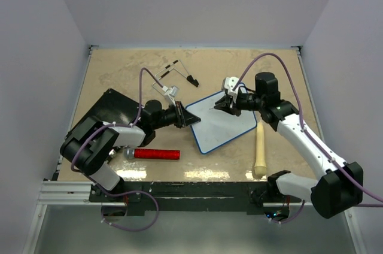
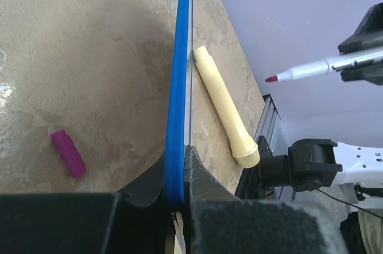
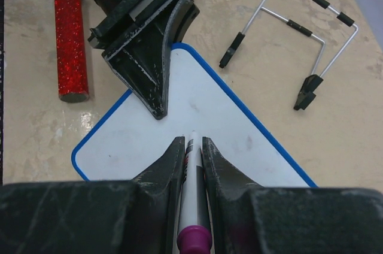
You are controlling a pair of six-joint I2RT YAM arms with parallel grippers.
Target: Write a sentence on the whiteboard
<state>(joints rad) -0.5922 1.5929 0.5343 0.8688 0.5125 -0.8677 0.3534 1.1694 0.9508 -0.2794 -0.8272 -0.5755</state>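
1. Board (image 1: 230,128) sits mid-table; no writing is seen on it yet.
2. Left gripper (image 2: 178,167) is clamped on the blue rim at one corner.
3. Right gripper (image 3: 191,144) is pinched on the marker (image 3: 192,200), held over the board; tip contact cannot be told.
4. Board is judged light, stiff and slick: rim hold should be kept and pen pressure kept light.

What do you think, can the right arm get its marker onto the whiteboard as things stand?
Probably yes. The right hand holds the marker over the whiteboard, the face ahead looks bare, and the left hand only clamps one edge.
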